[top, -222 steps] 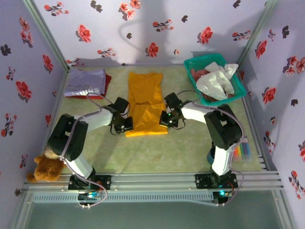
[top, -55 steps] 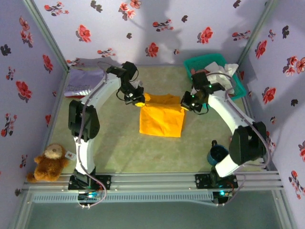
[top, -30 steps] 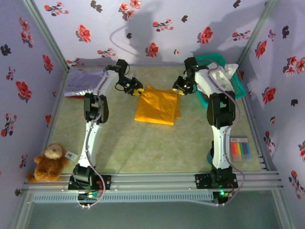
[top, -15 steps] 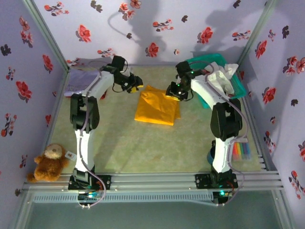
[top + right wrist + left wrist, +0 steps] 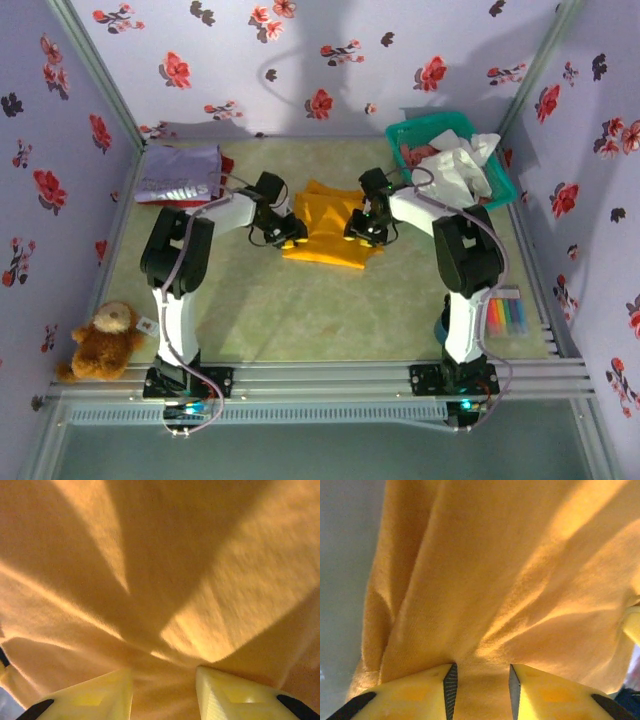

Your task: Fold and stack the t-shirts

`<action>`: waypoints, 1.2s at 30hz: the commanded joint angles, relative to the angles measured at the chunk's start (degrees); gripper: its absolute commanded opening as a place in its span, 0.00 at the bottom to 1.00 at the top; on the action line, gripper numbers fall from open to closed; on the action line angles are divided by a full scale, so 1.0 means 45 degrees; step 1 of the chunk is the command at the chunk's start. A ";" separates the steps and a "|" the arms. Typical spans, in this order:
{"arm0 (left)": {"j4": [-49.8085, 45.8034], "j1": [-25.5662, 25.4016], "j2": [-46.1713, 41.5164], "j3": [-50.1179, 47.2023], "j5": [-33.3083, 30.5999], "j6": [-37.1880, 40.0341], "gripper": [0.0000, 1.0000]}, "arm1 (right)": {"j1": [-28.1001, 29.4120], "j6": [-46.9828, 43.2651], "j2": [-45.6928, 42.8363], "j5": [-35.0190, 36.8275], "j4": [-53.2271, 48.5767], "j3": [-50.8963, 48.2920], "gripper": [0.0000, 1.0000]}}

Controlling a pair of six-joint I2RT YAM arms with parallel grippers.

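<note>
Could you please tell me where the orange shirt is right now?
In the top view the orange shirt lies on the table, centred toward the back, between the left gripper and right gripper, which are part open over its sides.

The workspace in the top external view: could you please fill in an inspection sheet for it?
surface: green table, bare at the front
job's things: orange t-shirt partly folded at centre; lavender t-shirt on a red t-shirt at back left; white cloth in the teal basket
clutter: teddy bear, marker pack
grippers: left gripper and right gripper each part open at the orange cloth
cables: arm cables looped, nothing snagged
surroundings: floral walls
</note>
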 commanded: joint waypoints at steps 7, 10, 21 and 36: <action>0.1268 -0.2125 -0.3639 -0.5100 -0.1469 -0.2585 0.37 | 0.0958 0.0307 -0.2831 0.0518 0.0296 -0.3500 0.40; 0.1187 -0.3318 -0.5246 -0.6156 -0.1921 -0.3672 0.41 | 0.1640 0.0570 -0.4336 0.0730 0.0189 -0.4433 0.41; -0.1393 -0.3215 -0.7732 -0.5217 -0.2890 -0.2873 0.49 | 0.1481 -0.0235 -0.7807 0.2279 -0.1139 -0.5624 0.72; -0.3229 -0.0585 -0.4618 -0.1339 -0.2768 0.0781 0.52 | 0.1330 -0.2253 -0.4220 0.1843 -0.1049 -0.4343 0.62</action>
